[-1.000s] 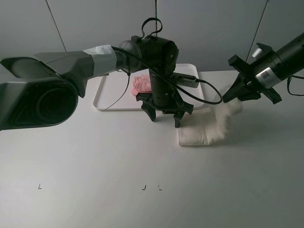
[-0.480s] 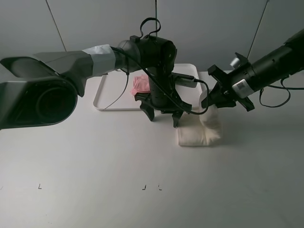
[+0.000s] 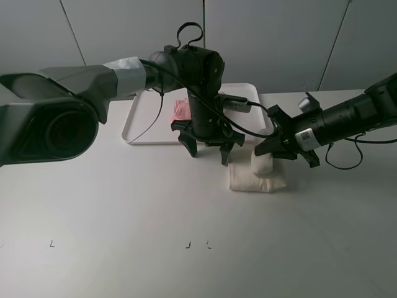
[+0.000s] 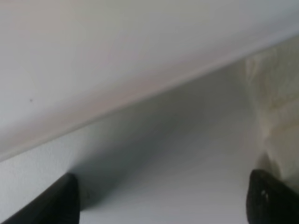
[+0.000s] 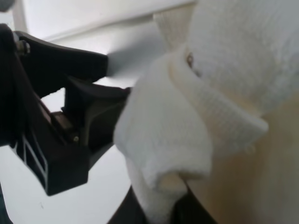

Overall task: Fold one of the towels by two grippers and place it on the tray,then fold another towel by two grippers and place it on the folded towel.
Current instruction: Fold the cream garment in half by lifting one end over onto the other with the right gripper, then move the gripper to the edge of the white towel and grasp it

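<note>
Holding: my right gripper (image 3: 265, 151) pinches a raised fold of the cream towel (image 3: 257, 177).
Left gripper (image 3: 206, 144): fingers spread wide, holding nothing, just beside that towel's edge.
Cream towel: on the table (image 3: 124, 205), in front of the tray (image 3: 139, 124).
Pink towel (image 3: 182, 110): on the tray.

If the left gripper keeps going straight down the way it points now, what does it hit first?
Most likely bare table: the open left gripper points down in front of the tray. One finger sits beside the cream-white towel, so it may brush it.
</note>
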Controlling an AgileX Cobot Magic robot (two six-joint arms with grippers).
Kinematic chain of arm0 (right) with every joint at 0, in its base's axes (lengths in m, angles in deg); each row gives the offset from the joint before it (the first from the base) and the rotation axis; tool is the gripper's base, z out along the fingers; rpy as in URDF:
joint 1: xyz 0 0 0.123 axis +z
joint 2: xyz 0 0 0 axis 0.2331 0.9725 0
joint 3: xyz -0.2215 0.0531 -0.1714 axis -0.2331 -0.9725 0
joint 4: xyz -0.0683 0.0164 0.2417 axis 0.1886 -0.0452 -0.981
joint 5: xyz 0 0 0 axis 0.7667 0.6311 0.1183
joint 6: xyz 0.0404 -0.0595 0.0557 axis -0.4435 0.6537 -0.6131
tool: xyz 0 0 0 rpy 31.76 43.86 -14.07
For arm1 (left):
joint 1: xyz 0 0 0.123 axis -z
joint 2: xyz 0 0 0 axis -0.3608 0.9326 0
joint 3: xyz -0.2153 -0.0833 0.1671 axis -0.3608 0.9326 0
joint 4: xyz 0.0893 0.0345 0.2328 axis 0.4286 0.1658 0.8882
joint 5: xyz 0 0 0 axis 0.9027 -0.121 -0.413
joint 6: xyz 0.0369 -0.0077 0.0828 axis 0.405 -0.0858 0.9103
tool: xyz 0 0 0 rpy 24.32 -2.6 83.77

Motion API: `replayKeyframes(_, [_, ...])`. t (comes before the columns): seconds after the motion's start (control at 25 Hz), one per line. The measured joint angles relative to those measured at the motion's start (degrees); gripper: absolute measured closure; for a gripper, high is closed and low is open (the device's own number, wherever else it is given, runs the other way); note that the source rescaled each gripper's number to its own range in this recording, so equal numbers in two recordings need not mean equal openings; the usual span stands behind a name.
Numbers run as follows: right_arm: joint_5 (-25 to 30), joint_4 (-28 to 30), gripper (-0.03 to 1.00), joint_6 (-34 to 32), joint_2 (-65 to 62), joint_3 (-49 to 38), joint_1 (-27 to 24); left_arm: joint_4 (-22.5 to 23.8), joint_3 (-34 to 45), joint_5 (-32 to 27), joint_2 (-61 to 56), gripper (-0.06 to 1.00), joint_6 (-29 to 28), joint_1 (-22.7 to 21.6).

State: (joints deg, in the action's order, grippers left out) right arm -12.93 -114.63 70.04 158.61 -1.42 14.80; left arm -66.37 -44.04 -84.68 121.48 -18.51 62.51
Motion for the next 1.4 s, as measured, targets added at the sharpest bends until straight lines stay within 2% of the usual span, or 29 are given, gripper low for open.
replayKeyframes(0.32, [-1.5,-1.9,0.91,3.1,0.6,0.0,0.0,-1.1,-0.3,0.0,-1.1,0.02,1.3,-1.0])
replayKeyframes(0.68, [-1.5,-1.0,0.88,3.3,0.6,0.0,0.0,-1.0,-11.2,0.3,-3.6,0.02,2.4,-1.9])
replayKeyframes(0.76, [-0.6,-1.7,0.75,4.5,0.6,0.0,0.0,-1.0,-12.8,0.3,-3.6,0.02,2.6,-1.9])
replayKeyframes(0.92, [3.4,-4.3,0.2,8.6,0.6,0.0,0.1,-1.0,-13.8,0.2,-3.6,0.02,3.5,-1.9])
replayKeyframes(0.96, [3.8,-4.8,0.1,9.5,0.6,0.0,0.3,-1.0,-13.8,0.2,-3.6,0.02,4.0,-1.9])
replayKeyframes(1.0, [4.1,-4.9,0.04,10.2,0.6,0.0,0.3,-1.0,-13.8,0.2,-3.6,0.02,4.6,-1.9])
replayKeyframes(1.16, [3.0,-4.2,0.02,11.4,-1.1,0.0,0.3,-0.7,-13.8,0.2,-4.0,0.02,6.7,-1.9])
replayKeyframes(1.32, [-2.2,-2.0,0.04,11.8,-6.7,-0.1,0.3,-0.1,-13.8,0.2,-5.5,0.02,7.7,-2.7])
replayKeyframes(1.4, [-5.2,1.7,0.04,10.9,-10.3,-0.1,0.3,-0.1,-13.8,0.2,-6.0,0.02,8.1,-3.5])
